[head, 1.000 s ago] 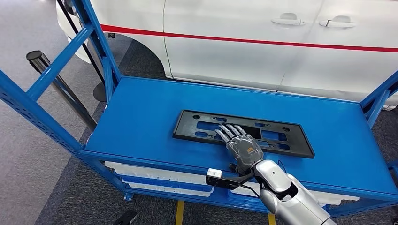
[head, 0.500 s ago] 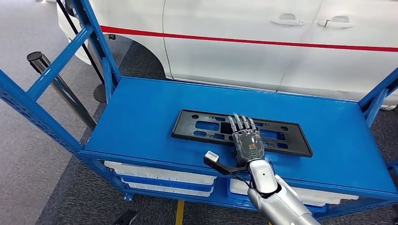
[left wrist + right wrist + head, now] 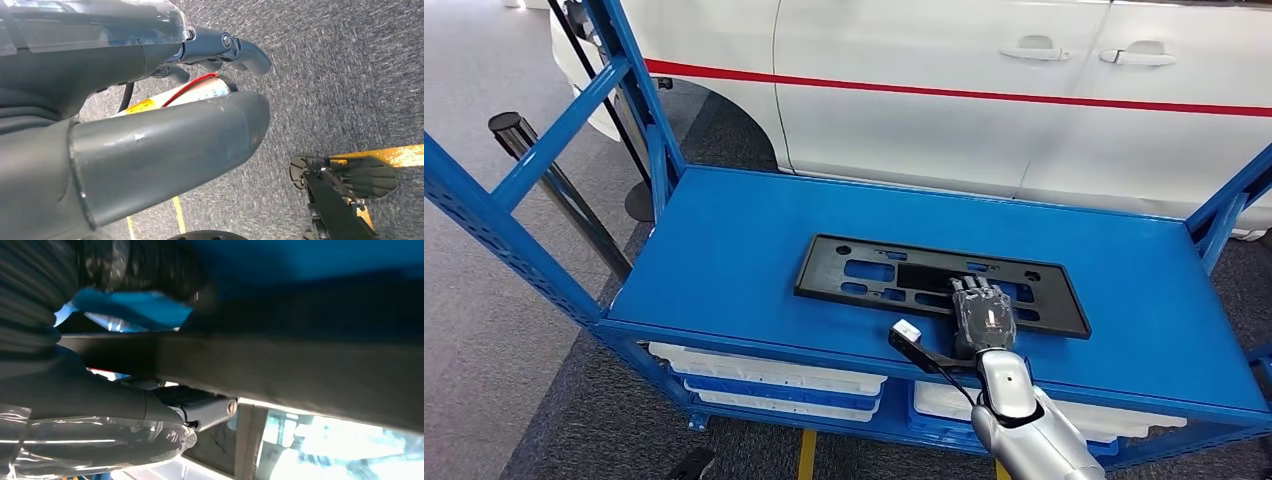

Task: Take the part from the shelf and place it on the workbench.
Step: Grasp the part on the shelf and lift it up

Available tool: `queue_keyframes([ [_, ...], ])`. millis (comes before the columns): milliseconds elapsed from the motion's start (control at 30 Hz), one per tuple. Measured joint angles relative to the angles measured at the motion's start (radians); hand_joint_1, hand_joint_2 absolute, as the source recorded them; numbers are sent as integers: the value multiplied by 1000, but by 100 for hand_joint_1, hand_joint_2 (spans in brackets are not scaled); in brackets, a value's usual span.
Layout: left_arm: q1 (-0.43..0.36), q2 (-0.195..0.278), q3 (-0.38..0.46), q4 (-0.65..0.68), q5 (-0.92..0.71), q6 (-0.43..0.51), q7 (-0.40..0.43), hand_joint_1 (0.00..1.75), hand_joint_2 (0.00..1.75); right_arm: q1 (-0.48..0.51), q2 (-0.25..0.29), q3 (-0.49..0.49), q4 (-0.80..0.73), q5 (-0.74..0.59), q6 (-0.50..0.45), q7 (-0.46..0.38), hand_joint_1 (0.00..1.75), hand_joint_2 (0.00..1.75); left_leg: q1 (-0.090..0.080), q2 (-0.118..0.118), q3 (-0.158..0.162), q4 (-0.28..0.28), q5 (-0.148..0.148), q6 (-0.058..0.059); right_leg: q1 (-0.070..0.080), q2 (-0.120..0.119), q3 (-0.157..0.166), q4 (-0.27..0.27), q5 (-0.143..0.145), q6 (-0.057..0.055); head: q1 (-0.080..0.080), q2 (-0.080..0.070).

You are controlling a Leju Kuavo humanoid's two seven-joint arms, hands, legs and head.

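The part is a flat black plastic plate (image 3: 874,272) with several cut-outs, lying lengthwise in the middle of the blue shelf (image 3: 724,250). My right hand (image 3: 984,315) sits on the plate's near edge, right of its middle, with the fingers curled down onto it. In the right wrist view the plate's edge (image 3: 300,370) runs as a dark band between my fingers and thumb (image 3: 200,410). The plate still lies flat on the shelf. My left hand (image 3: 175,145) hangs over grey carpet with its fingers apart and nothing in it.
A white car (image 3: 984,90) with a red stripe stands close behind the shelf. Blue uprights (image 3: 639,90) and braces frame the shelf's left and right ends. A black stanchion post (image 3: 544,170) leans at the left. White bins (image 3: 764,380) sit on the lower level.
My right hand has drawn back from the plate's middle to its near edge and shifted right. Its fingers, stretched out flat before, are now curled down on the plate.
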Motion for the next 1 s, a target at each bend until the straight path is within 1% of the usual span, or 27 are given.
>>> queue_keyframes([
  [200, 2, -12, 8, 0, 0, 14, -1, 0, 0, 41, -40, -57, -22, -6, -16, -29, 175, 175, 0, 0, 3, 0, -1, 0, 0, 0, 4, -1, 0, 0, 0, 0],
  [500, 2, -17, 10, 0, 0, 14, -2, 0, 0, 55, -58, -81, -43, -4, -16, -32, 175, 175, 0, 0, 5, 0, -1, 0, 0, 0, 5, -1, 0, 0, 0, 0],
  [633, 2, -20, 14, 0, 2, 14, -10, 0, 175, 63, -63, -94, -55, 13, -15, -40, 175, 175, 0, 0, 5, 0, -1, 0, 0, 0, 6, -1, 0, 0, 0, 0],
  [833, 3, -20, 36, -1, 36, 9, -38, 0, 175, 79, -64, -117, -100, 60, -15, -59, 175, 175, 0, 0, 4, 0, -1, 0, 0, 1, 6, -1, 0, 0, 0, 0],
  [900, 5, -13, 51, -5, 55, -1, -47, 0, 175, 76, -43, -119, -110, 86, -12, -58, 175, 175, 1, 1, 3, -1, -1, 0, 1, 2, 6, 0, 0, 0, 0, 0],
  [1000, 9, 7, 75, -10, 76, -19, -51, 0, 175, 64, 16, -116, -115, 120, -3, -49, 175, 175, 2, 6, 3, -1, -2, -3, 3, 8, 2, 1, 0, 0, 0, 0],
])
